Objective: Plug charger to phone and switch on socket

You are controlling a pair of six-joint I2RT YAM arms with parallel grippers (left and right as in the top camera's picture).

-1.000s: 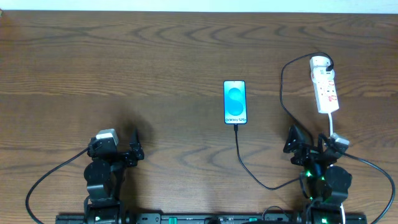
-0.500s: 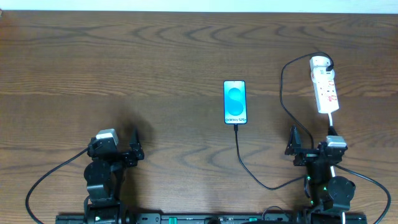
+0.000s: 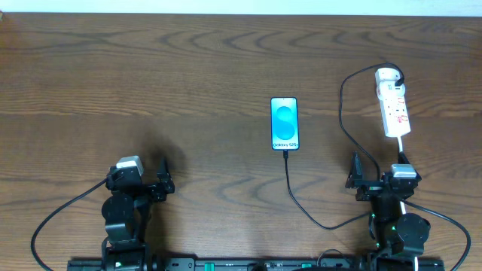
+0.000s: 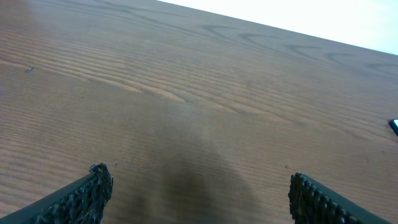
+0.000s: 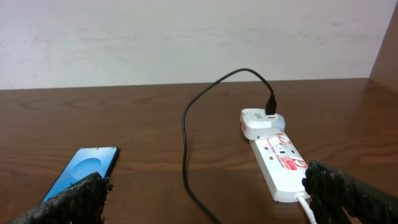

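The phone (image 3: 285, 123) lies flat mid-table with its cyan screen lit; it also shows in the right wrist view (image 5: 87, 167). The charger, a thin black cable (image 3: 301, 205), meets the phone's near end, loops right and climbs to a white adapter (image 3: 387, 75) at the far end of the socket (image 3: 395, 109). The socket (image 5: 280, 158) is a white strip with red marks. My left gripper (image 3: 143, 181) is open and empty at the front left (image 4: 199, 193). My right gripper (image 3: 376, 179) is open and empty, just short of the socket's near end (image 5: 205, 186).
The strip's white cord (image 3: 404, 154) runs from its near end toward my right arm. The black cable's loop (image 5: 185, 137) lies between phone and strip. A pale wall (image 5: 186, 37) stands behind the table's far edge.
My right arm has straightened from a tilted pose and its wrist has settled slightly back. The left arm, phone, cable and strip have not moved.
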